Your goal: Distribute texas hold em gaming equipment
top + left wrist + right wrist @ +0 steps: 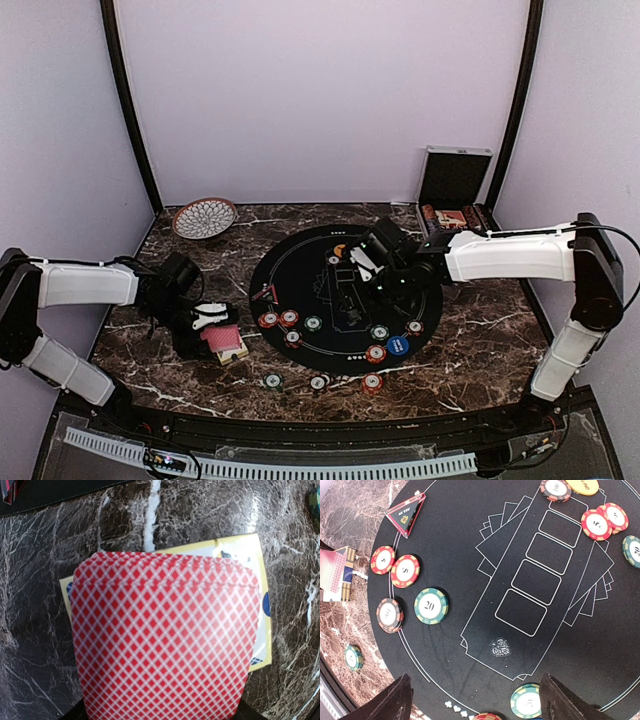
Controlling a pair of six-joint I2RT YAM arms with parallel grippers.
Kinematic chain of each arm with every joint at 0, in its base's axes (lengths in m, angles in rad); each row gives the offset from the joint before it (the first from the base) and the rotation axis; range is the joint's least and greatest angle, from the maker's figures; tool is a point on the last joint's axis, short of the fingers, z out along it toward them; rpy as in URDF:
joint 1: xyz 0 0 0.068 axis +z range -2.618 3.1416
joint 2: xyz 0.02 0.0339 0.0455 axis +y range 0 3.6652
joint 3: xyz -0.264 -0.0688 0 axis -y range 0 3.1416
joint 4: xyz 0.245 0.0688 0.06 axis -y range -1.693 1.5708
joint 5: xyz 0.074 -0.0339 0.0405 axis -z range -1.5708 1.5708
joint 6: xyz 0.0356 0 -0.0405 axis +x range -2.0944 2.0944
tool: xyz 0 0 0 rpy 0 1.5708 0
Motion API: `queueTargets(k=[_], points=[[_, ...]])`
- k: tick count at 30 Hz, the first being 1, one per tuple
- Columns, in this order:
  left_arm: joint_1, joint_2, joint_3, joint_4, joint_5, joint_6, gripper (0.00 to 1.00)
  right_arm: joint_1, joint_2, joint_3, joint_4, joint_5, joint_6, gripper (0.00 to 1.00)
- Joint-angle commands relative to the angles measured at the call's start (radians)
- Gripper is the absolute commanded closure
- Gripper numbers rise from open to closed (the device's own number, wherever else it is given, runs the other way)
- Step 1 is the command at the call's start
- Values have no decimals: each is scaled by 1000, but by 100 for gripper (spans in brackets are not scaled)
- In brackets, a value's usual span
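My left gripper [214,330] is shut on a stack of red-backed playing cards [160,640], which fills the left wrist view and hides the fingers. The cards hang just over a yellow card box [247,555] on the marble. My right gripper [477,702] hovers open above the black round mat [345,300] with only mat between its fingertips [387,700]. Poker chips lie on the mat: red ones [405,571], a green 20 chip [431,606], another green one [526,701] beside the right finger, and a blue one [398,346]. Three chips [318,383] sit on the marble near the front.
A patterned round bowl [204,217] stands at the back left. An open silver case [453,180] stands at the back right, next to the right arm. A black and red triangular marker [406,514] lies at the mat's left edge. An orange chip [583,485] lies at the far side.
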Motion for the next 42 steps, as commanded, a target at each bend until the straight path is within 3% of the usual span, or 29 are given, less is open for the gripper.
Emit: queueTargets(k=[1, 5, 9, 13, 19, 27, 37, 42], points=[[-5, -38, -19, 2, -13, 1, 63, 15, -24, -2, 35, -35, 12, 12], [-5, -54, -11, 2, -21, 0, 74, 16, -24, 3, 38, -41, 15, 12], [-5, -65, 18, -17, -25, -9, 92, 16, -21, 10, 41, -49, 19, 12], [-5, -78, 57, -53, -14, -18, 100, 15, -23, 15, 51, -70, 34, 13], [-4, -117, 128, -133, 15, -31, 100, 15, -18, 36, 113, -178, 85, 12], [-5, -155, 240, -244, 94, -59, 100, 14, 60, 133, 230, -379, 176, 4], [-12, -66, 463, -286, 127, -94, 100, 15, 159, 205, 403, -574, 322, 2], [-47, -34, 505, -276, 125, -95, 100, 15, 193, 223, 487, -636, 376, 2]])
